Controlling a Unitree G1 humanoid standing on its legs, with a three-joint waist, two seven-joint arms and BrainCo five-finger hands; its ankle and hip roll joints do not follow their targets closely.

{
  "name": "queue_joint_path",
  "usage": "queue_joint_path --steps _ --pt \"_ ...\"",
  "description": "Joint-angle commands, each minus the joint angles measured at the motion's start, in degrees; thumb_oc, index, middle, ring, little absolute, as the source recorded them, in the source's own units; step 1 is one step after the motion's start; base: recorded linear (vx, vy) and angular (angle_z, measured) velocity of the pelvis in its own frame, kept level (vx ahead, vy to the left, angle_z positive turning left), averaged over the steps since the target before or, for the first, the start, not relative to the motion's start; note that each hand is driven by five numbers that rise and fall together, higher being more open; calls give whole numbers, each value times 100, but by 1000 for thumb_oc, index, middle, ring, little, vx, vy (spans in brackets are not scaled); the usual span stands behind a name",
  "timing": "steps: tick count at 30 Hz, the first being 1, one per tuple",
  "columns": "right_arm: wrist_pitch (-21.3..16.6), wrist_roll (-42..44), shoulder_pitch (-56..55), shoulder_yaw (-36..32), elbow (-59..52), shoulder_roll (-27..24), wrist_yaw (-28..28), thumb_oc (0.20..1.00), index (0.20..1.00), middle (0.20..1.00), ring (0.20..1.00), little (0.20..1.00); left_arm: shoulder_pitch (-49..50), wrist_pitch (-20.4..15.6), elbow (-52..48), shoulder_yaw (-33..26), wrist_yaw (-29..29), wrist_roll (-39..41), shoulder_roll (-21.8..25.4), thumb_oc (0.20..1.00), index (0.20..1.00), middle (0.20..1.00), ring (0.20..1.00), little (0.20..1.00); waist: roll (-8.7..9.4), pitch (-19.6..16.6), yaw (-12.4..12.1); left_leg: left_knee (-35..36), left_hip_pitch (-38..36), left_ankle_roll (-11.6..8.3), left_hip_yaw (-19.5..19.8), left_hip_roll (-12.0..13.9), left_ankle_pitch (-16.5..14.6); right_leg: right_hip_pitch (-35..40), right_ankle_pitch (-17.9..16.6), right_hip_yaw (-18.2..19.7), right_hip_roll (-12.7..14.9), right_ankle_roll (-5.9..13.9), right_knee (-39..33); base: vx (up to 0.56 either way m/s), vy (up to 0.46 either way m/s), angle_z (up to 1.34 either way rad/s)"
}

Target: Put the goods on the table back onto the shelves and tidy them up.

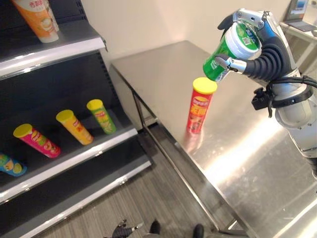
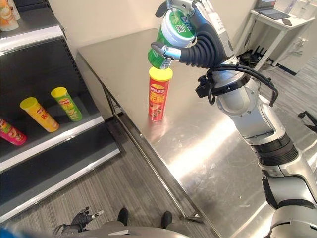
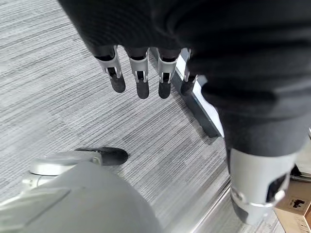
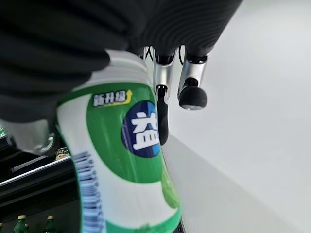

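Observation:
My right hand (image 1: pixel 257 44) is raised above the steel table (image 1: pixel 237 148), its fingers curled round a green and white canister (image 1: pixel 230 49) that it holds tilted in the air. Close up, the canister (image 4: pixel 121 160) shows its green and white label. Just below it a red chip tube with a yellow lid (image 1: pixel 199 106) stands upright on the table. My left hand (image 3: pixel 141 73) hangs low over the grey floor with its fingers straight and nothing in it.
A dark shelf unit (image 1: pixel 59 148) stands left of the table. On its middle shelf stand a green tube (image 1: pixel 102 116), a yellow tube (image 1: pixel 74 126), a pink tube (image 1: pixel 37 140) and a blue one (image 1: pixel 11 165). An orange tube (image 1: pixel 35 19) stands on the upper shelf.

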State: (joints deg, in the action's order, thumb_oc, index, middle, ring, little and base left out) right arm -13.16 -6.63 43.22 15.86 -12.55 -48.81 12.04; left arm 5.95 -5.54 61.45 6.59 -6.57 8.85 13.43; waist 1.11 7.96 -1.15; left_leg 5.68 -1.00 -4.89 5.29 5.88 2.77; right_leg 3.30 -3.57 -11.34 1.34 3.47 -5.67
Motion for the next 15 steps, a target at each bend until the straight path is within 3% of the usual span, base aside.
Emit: queue_joint_path --steps 1,3,5,13,15 --pt "-102 197 456 12 49 -164 199 200 200 200 200 200 -409 -118 -54 116 -94 178 370 1000 1000 1000 1000 1000 273 53 -82 -83 -150 -346 -243 260 -213 279 816 520 126 146 77 -13 -22 4" --pt "-107 178 348 -120 60 -236 234 200 200 200 200 200 -393 -141 -151 140 -66 221 353 1000 1000 1000 1000 1000 277 178 -91 -354 39 -418 -354 304 -195 297 823 396 202 140 107 -51 51 25" --pt "-96 180 289 -228 76 -295 271 200 200 200 200 200 -389 -154 -182 161 -37 270 365 1000 1000 1000 1000 1000 259 232 -78 -463 267 -571 -369 539 -23 291 822 223 300 188 134 -46 98 46" --pt "-95 180 287 -230 75 -295 270 200 200 200 200 200 -389 -154 -182 162 -37 270 366 1000 1000 1000 1000 1000 259 228 -72 -465 274 -572 -362 539 -22 289 823 216 299 187 134 -2 16 35" --pt "-82 165 231 -276 77 -336 288 200 200 200 200 200 -405 -157 -182 160 -27 301 366 1000 1000 1000 1000 1000 248 242 -49 -446 371 -617 -414 690 109 272 825 144 384 225 163 -2 94 4"
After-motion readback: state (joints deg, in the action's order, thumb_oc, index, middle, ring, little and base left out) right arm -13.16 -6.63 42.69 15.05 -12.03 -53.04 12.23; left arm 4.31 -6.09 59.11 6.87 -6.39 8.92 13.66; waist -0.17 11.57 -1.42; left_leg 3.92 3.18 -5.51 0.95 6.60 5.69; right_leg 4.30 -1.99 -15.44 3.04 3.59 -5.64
